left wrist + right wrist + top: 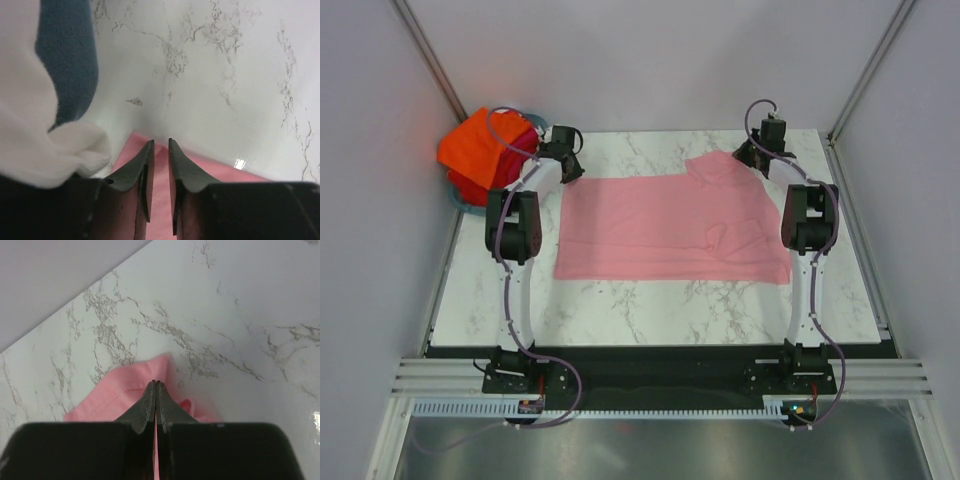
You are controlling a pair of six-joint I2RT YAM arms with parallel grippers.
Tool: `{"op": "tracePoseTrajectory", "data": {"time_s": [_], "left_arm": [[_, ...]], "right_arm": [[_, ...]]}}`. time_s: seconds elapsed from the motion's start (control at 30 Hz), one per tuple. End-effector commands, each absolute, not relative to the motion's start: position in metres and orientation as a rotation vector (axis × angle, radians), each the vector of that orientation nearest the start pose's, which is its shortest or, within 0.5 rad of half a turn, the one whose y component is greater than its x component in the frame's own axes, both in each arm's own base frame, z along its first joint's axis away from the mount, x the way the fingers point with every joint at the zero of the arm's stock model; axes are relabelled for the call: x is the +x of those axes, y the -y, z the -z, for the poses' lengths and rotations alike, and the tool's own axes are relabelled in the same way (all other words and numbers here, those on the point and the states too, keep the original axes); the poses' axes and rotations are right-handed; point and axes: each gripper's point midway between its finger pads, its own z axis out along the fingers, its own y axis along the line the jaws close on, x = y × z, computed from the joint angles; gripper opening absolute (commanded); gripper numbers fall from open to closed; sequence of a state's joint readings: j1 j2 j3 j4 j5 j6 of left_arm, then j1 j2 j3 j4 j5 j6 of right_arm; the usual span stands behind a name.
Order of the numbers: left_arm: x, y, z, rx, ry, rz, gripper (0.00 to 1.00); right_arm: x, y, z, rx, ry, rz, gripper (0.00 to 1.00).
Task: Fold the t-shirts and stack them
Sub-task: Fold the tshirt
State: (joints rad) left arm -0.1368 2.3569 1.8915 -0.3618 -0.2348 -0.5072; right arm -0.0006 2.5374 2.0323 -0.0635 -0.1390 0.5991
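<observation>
Pink t-shirt (670,225) flat on marble table (650,310), creases near one sleeve

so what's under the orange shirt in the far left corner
A red t-shirt shows beneath the orange t-shirt, and a teal basket's rim peeks out under both at the near side. Whatever lies deeper in the basket is covered by the cloth.

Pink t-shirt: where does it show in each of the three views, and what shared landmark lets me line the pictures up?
Top external: the pink t-shirt lies spread out across the middle of the picture.
Left wrist: a corner of it at the bottom centre, under the left gripper.
Right wrist: a bunched edge at lower centre, at the right gripper.
Shared landmark: the marble table top.
</observation>
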Motion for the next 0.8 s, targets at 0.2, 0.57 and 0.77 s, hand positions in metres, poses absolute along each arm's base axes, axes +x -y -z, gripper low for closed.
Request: {"op": "tracePoseTrajectory", "data": {"time_s": [0.2, 0.57, 0.77], "left_arm": [[0.596, 0.055, -0.037, -0.533, -2.319, -0.013, 0.39], [0.591, 0.05, -0.042, -0.595, -2.288, -0.105, 0.52], [0.605, 0.074, -0.062, -0.495, -2.228, -0.068, 0.55]], "right_arm": [[0.671, -0.026, -0.13, 0.538, -1.936, -0.549, 0.0], [0.666, -0.023, -0.132, 0.555, -1.94, -0.56, 0.0], [0.669, -0.025, -0.129, 0.547, -1.931, -0.581, 0.0]]}}
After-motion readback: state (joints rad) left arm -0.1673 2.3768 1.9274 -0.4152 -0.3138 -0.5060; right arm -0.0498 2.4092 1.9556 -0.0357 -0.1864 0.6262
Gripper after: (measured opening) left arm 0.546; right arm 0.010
